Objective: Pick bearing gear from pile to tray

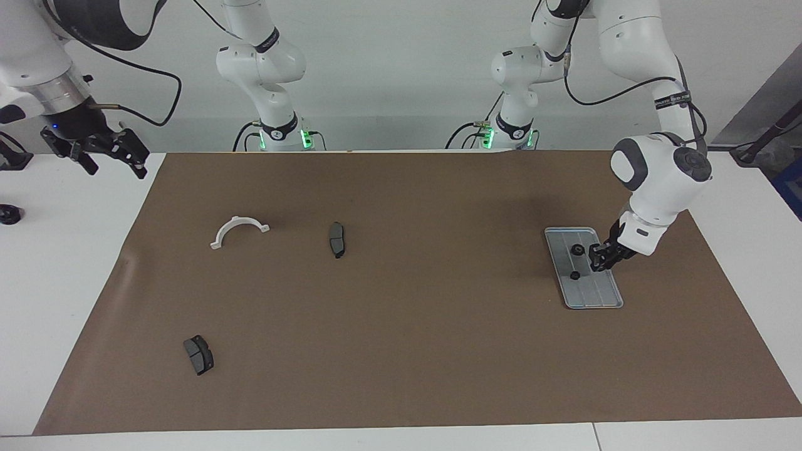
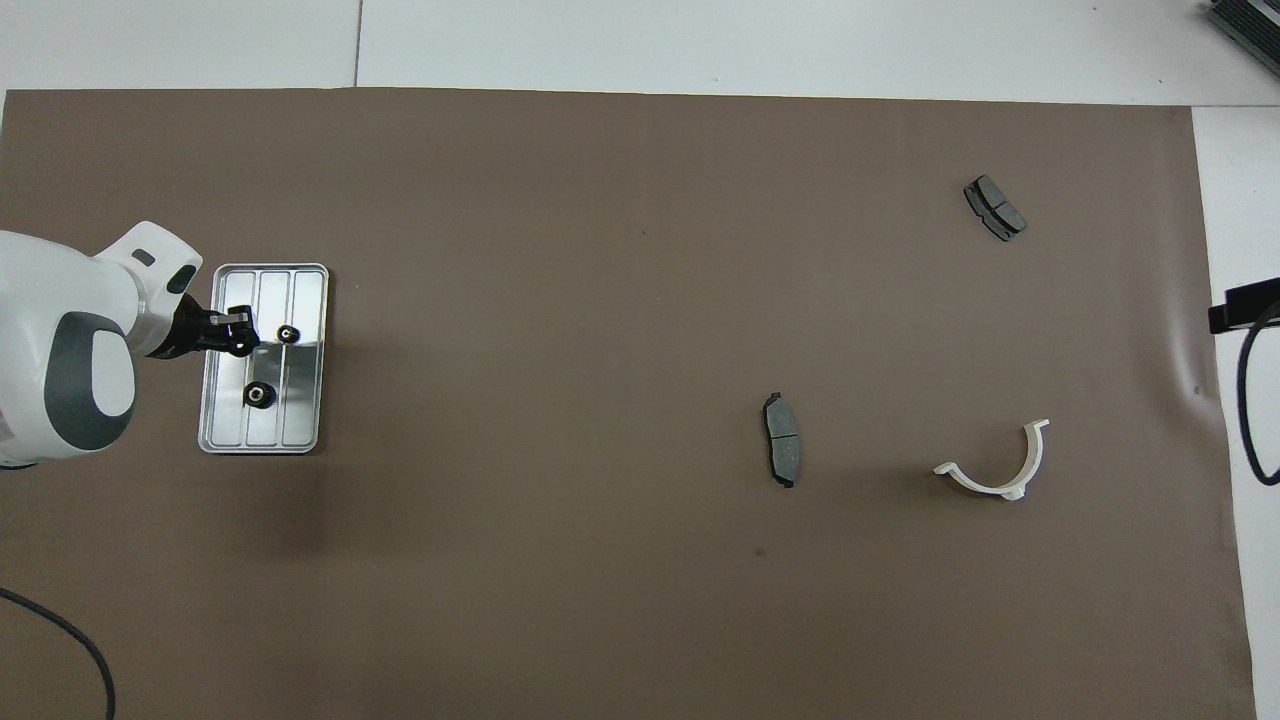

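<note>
The silver-grey ridged tray [image 1: 595, 294] [image 2: 300, 410] lies on the brown mat toward the left arm's end. Two tiny black round pieces [image 1: 578, 250] [image 1: 574, 274] lie in it, also seen from overhead [image 2: 289, 334] [image 2: 258, 394]. My left gripper [image 1: 598, 260] [image 2: 238, 335] hangs low over the tray's edge beside them. The pile is scattered toward the right arm's end: a white half-ring [image 1: 238, 228] [image 2: 1000, 475] and two dark grey curved pads [image 1: 337, 238] [image 1: 198, 354] [image 2: 782, 452] [image 2: 995, 207]. My right gripper [image 1: 109, 160] waits open, raised off the mat's end.
The brown mat [image 1: 407, 326] covers most of the white table. A small black object [image 1: 7, 214] sits on the white table off the mat at the right arm's end. A black cable [image 2: 60, 630] crosses the mat's corner near the left arm.
</note>
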